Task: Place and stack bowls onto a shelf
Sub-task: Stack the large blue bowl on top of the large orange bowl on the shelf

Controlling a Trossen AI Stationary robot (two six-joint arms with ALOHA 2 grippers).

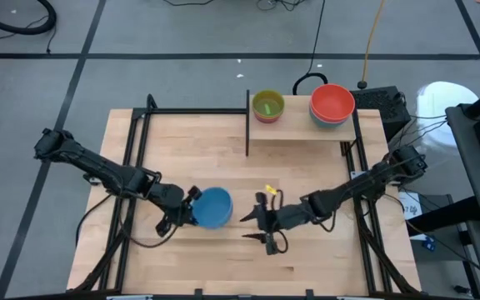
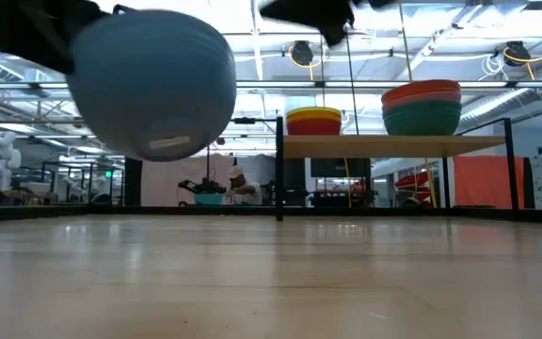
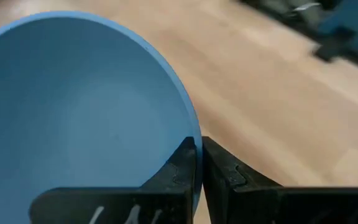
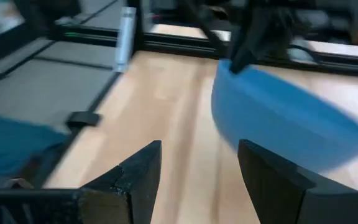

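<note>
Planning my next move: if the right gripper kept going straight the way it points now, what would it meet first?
Most likely the blue bowl, pinched by its rim in the left gripper. The open right gripper points toward it, with only bare tabletop between them; depth is hard to judge.

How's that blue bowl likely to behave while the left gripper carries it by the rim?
The blue bowl is probably light and stiff: the left gripper holds it off the table by one rim pinch, and it keeps its round shape. Held at one edge, it may swing or tilt. Its smooth plastic wall could slip between the fingers.
</note>
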